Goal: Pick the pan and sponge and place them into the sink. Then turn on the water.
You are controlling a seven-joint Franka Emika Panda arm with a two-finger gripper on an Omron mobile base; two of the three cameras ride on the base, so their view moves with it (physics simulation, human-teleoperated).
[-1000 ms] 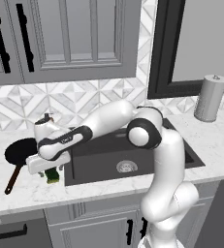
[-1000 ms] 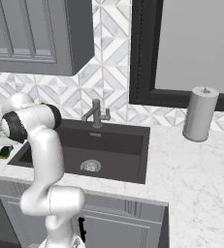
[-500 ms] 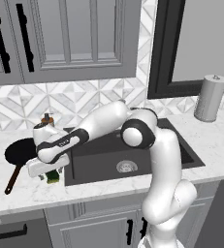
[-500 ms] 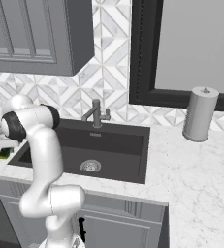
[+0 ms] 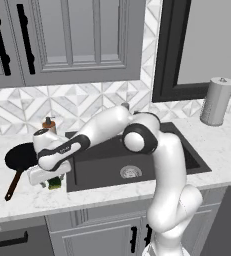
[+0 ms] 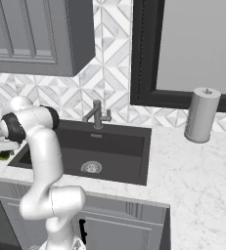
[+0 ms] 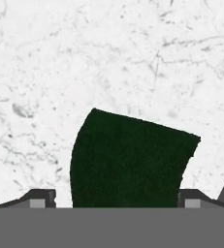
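Note:
The dark green sponge lies on the white marble counter between my two fingertips, which stand just off its sides. My gripper is open and low over it. In the left base view the sponge peeks out under the hand, just left of the sink. The black pan sits on the counter beyond the hand, its reddish-brown handle pointing to the front edge. From the right, the sponge shows below the hand, left of the sink and the grey faucet.
A brown-and-white soap dispenser stands behind the pan by the backsplash. A grey paper towel roll stands on the counter right of the sink. The counter's front edge runs close to the sponge.
The hand has come down and slightly left, closer over the sponge. The pan and sponge have not moved.

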